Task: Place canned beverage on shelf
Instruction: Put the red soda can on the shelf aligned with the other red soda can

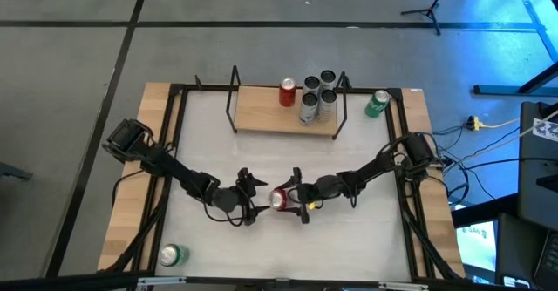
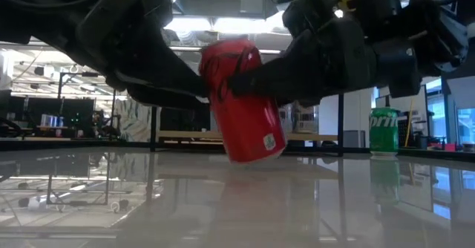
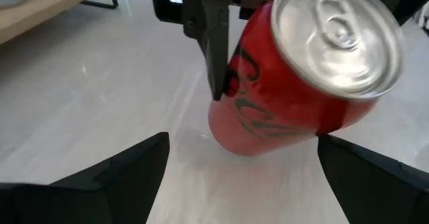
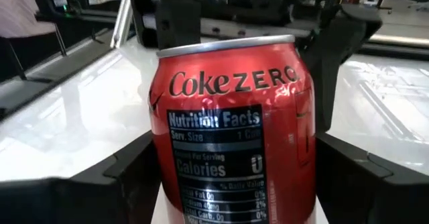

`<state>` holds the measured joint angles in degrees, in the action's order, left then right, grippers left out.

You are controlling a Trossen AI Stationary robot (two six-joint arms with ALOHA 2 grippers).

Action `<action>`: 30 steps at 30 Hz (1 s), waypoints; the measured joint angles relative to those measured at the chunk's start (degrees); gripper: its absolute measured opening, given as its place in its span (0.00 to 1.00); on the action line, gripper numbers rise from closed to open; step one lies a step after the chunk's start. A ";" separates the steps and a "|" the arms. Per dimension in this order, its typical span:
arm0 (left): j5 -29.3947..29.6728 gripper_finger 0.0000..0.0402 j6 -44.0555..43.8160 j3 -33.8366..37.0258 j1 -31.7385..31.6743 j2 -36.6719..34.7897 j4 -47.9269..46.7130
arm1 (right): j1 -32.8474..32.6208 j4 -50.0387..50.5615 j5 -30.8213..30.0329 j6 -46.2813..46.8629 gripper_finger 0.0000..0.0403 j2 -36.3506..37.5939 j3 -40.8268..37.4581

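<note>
A red Coke Zero can (image 1: 280, 199) is held tilted just above the table's middle, its silver top (image 3: 338, 36) leaning toward the left arm. My right gripper (image 1: 292, 199) is shut on it from the right. My left gripper (image 1: 258, 197) is open just left of the can, its fingers (image 4: 175, 23) flanking the can's upper part; whether they touch it, I cannot tell. The shelf (image 1: 270, 119), a light-wood board in a black rod frame, stands at the far middle with a red can (image 1: 287, 92) and several silver cans (image 1: 318, 95) on it. My right gripper pinches the can's round wall (image 4: 167, 174) between its two fingers, one on each side. The fingers (image 3: 214, 49) come nearly level from the table's right side and lie across the can. The can sits tilted in the hold, its bottom rim (image 2: 256, 157) a little above the tabletop.
A green can (image 1: 377, 104) stands on the table right of the shelf, also in the low view (image 2: 384, 131). Another green can (image 1: 173, 254) lies near the front left corner. The black table frame (image 1: 174, 143) runs along the white top's edges.
</note>
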<state>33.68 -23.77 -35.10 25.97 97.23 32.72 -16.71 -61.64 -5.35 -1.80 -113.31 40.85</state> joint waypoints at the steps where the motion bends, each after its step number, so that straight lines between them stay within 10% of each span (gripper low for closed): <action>1: -0.12 0.92 0.02 0.03 0.03 0.02 -0.18 | 0.00 0.14 0.23 -0.02 0.76 -0.53 0.30; 20: -0.94 0.92 -0.19 0.03 0.70 -0.55 0.25 | -0.15 0.07 0.44 4.79 0.77 -1.95 1.39; 30: -0.95 0.92 -0.37 -0.78 0.66 -1.01 0.59 | -0.15 9.72 0.46 6.91 0.98 -2.20 5.18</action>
<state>32.73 -24.14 -35.88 26.63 96.22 33.30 -16.86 -51.92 -4.89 5.11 -115.51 46.02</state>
